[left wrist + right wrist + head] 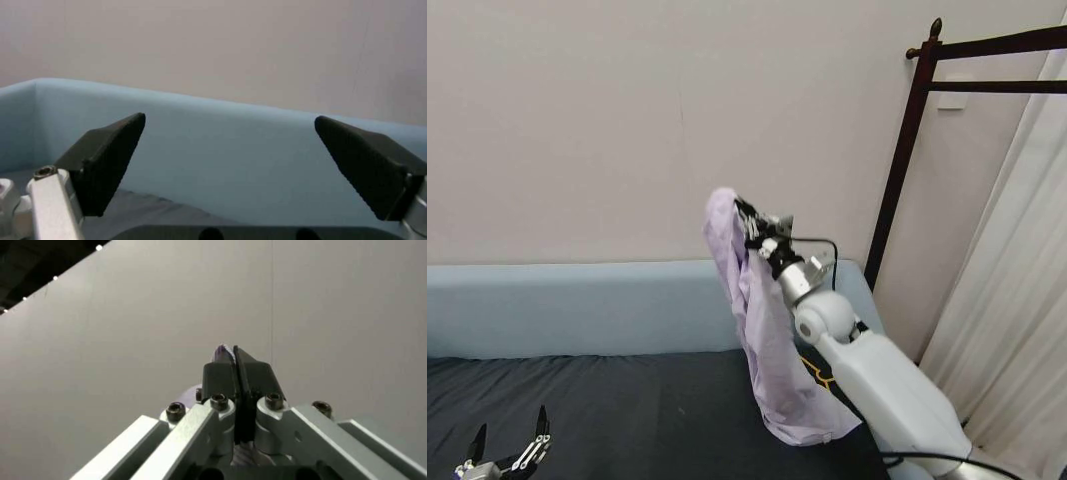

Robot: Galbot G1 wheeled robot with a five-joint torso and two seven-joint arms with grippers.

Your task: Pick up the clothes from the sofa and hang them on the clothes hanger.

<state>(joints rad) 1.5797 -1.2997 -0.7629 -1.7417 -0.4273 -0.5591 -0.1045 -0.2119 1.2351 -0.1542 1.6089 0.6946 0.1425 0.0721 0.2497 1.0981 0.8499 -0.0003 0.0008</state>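
A pale lilac garment [767, 340] hangs in the air above the sofa, pinched at its top by my right gripper [745, 213], which is raised in front of the wall. In the right wrist view that gripper [233, 351] has its fingers pressed together with a sliver of lilac cloth between the tips. The dark wooden clothes hanger rack [905, 150] stands to the right, apart from the garment. My left gripper [509, 440] sits low over the dark seat at the bottom left; in the left wrist view it [230, 150] is spread wide with nothing between its fingers.
The sofa has a light blue backrest [577, 305] and a dark seat cushion [627, 410]. A plain wall fills the background. A white curtain [1017, 300] hangs at the far right behind the rack.
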